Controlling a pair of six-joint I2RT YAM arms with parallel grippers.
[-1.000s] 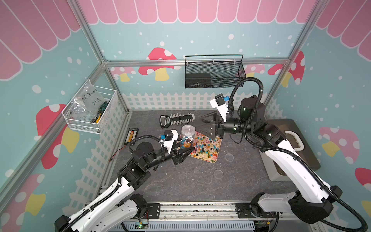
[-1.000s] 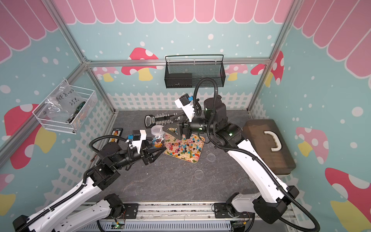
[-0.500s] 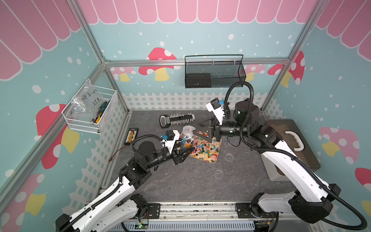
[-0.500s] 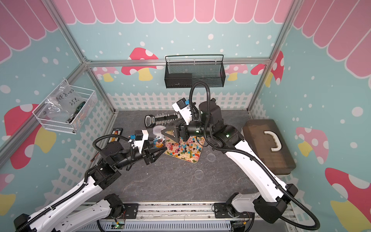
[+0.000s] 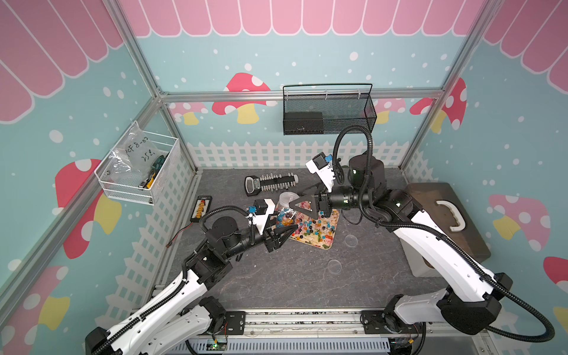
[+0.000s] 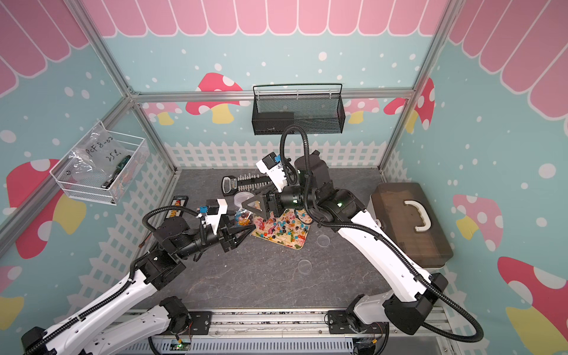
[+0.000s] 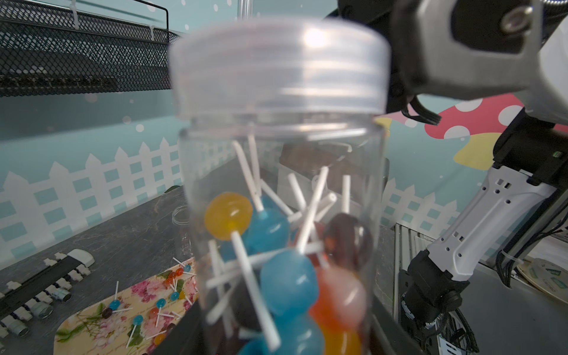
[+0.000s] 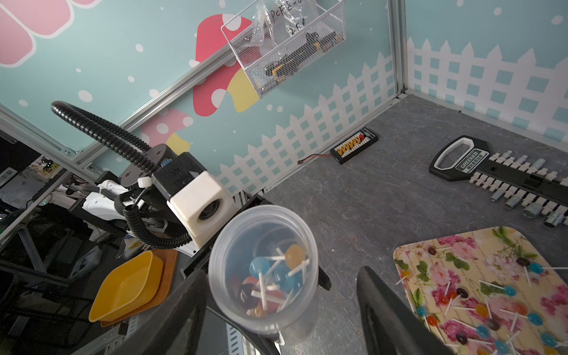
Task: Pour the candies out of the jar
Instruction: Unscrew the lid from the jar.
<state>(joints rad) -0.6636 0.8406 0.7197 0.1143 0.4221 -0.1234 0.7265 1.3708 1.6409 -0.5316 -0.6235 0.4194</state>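
Observation:
A clear plastic jar point(image 5: 284, 213) point(image 6: 242, 215) stands upright off the table with its translucent lid point(image 7: 276, 67) on. My left gripper point(image 5: 281, 233) point(image 7: 282, 338) is shut on its lower body. Several candies point(image 7: 285, 276) point(image 8: 270, 276), blue, orange and dark lollipops, lie inside. Many more candies point(image 5: 316, 229) are spread over a floral tray point(image 5: 325, 244) point(image 8: 408, 255) beside it. My right gripper point(image 5: 299, 204) point(image 8: 276, 322) is open with one jaw on each side of the lid; one finger point(image 8: 393, 313) stands well apart from it.
A black socket rail point(image 5: 270, 184) lies behind the jar, a small black board point(image 5: 201, 209) by the left fence. Two clear discs point(image 5: 350, 240) point(image 5: 334, 266) lie right of the tray. A brown box point(image 5: 445, 215) fills the right side. Wire baskets point(image 5: 329, 110) point(image 5: 138, 175) hang on the walls.
My right arm has moved slightly left and down, keeping its open jaws by the jar's lid. The left arm and jar have stayed put.

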